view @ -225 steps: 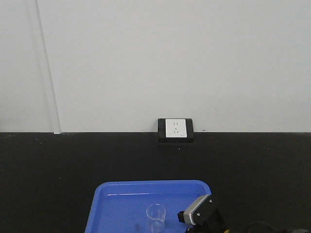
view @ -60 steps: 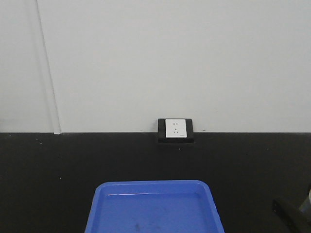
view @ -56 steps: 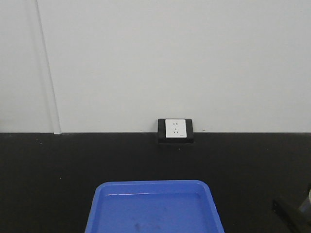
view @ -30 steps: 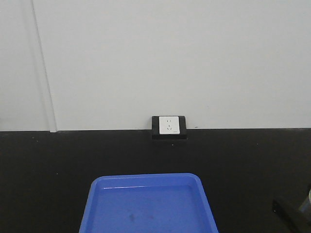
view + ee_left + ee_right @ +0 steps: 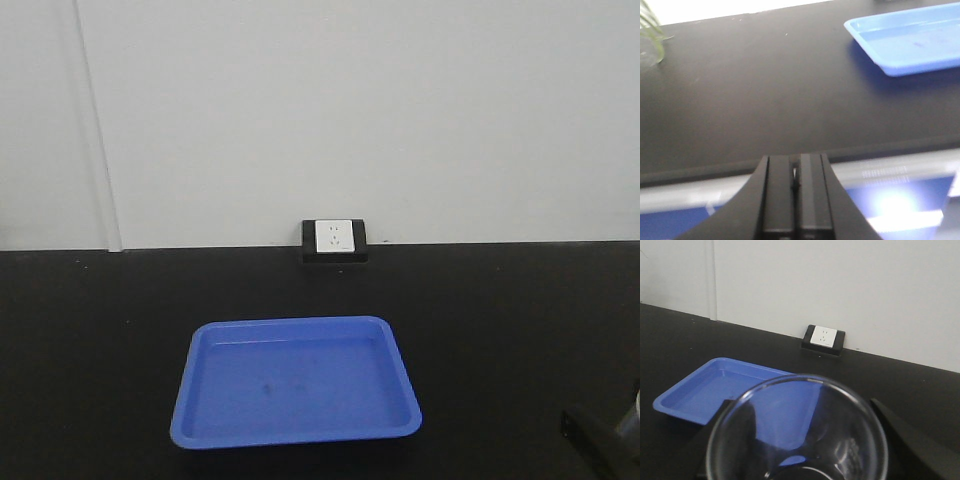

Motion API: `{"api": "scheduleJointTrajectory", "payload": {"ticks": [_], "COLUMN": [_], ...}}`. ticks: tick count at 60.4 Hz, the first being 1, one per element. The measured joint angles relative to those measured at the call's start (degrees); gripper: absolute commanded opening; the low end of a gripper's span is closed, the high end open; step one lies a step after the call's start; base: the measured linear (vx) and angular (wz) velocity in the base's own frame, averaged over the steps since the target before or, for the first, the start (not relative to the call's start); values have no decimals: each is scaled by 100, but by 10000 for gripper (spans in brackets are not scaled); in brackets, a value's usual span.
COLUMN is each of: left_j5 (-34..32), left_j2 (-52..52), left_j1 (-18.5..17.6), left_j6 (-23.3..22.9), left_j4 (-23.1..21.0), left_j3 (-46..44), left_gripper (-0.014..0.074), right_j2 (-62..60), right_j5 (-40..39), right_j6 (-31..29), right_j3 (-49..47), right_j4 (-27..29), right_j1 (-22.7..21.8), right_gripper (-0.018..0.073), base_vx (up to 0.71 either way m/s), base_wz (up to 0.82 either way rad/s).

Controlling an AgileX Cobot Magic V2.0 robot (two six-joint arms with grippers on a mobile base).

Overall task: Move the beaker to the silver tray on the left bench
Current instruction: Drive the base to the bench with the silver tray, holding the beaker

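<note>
The beaker [image 5: 797,430] had left the blue tray [image 5: 295,385], and the view had drawn back. The left gripper [image 5: 795,197] was pressed together, empty; the right gripper [image 5: 805,455] pinched the lifted beaker. Pickup done; delivery to the unseen silver tray remained.

Beaker [image 5: 797,440]: shown standing in the blue tray [image 5: 300,385] 3.7 s ago; now it is gripped between the fingers [image 5: 905,445] of the right gripper [image 5: 800,455].
Right gripper: withdrawn from beside the beaker inside the tray; in the front view only a dark part is seen at the lower right corner.
Blue tray: displaced upward in the front view and now seen whole, front rim included.
Wall socket [image 5: 335,238]: displaced left and upward in frame.
Desk [image 5: 500,330]: more of its black surface is shown.
</note>
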Motion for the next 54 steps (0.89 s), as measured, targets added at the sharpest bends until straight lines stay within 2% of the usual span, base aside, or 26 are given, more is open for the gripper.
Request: {"api": "scheduleJointTrajectory", "payload": {"ticks": [22, 54], "left_j5": [0, 0], "left_j2": [0, 0], "left_j1": [0, 0], "left_j6": [0, 0], "left_j4": [0, 0], "left_j3": [0, 0], "left_gripper": [1, 1], "right_j2": [0, -5], "right_j5": [0, 0], "right_j6": [0, 0], "right_j3": [0, 0], "right_j4": [0, 0], "right_j1": [0, 0], "right_gripper": [-11, -11], "base_vx": [-34, -38], "base_wz": [22, 44]}}
